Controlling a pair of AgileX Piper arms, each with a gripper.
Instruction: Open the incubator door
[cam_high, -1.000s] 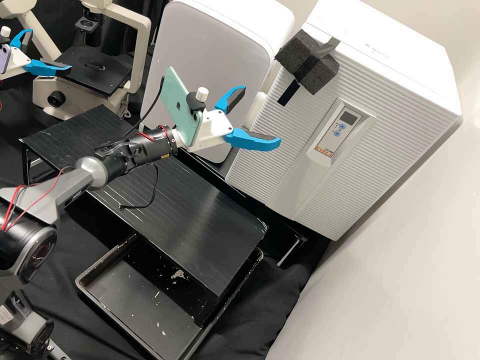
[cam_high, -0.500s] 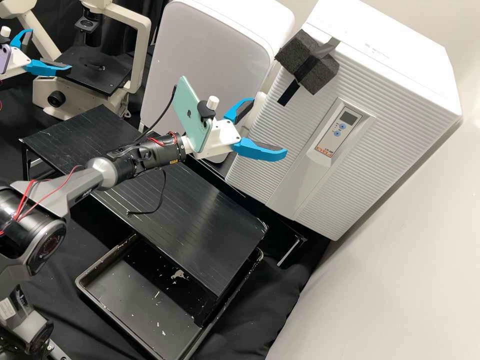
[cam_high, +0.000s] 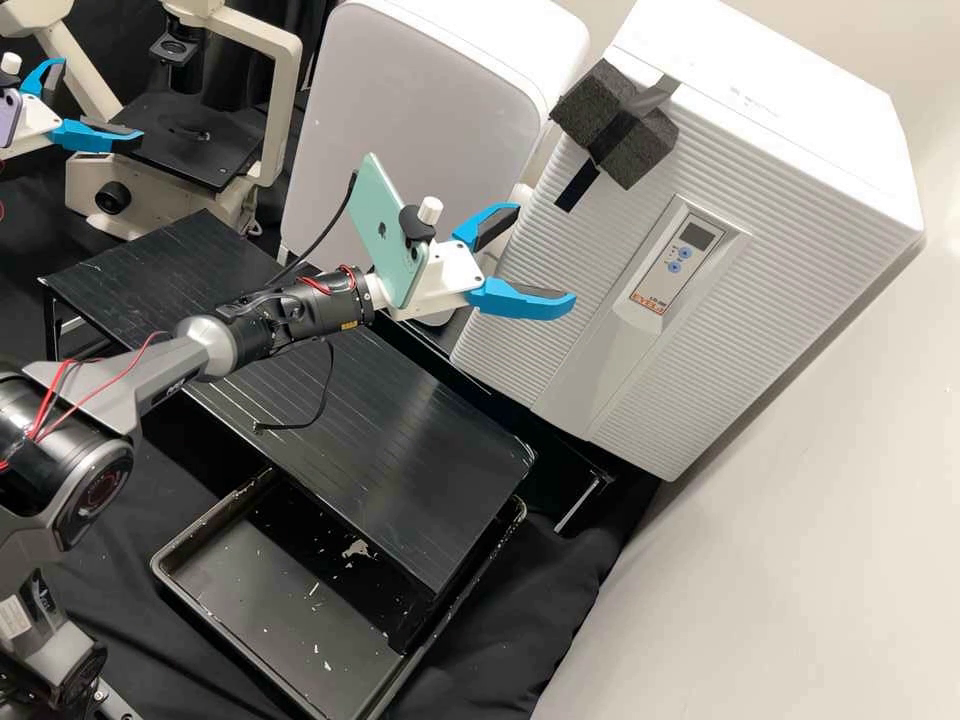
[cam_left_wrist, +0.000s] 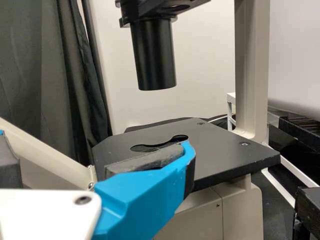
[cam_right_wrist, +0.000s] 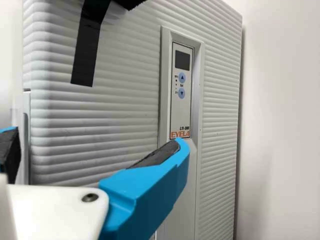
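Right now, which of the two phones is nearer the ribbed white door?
The mint-green phone is nearer the ribbed white door; the purple phone is farther away, over by the microscope.

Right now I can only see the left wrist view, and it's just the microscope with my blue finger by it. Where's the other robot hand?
Observer: The right gripper is in front of the big white incubator, with its two fingers spread apart.

Operator: Ooh! Is the incubator door open already?

Observer: No, the ribbed door looks shut.

Operator: Is there anything stuck on it to grab?

Observer: A dark foam block sits at the door's upper corner, with black tape. It might be the handle, but I can't be sure.
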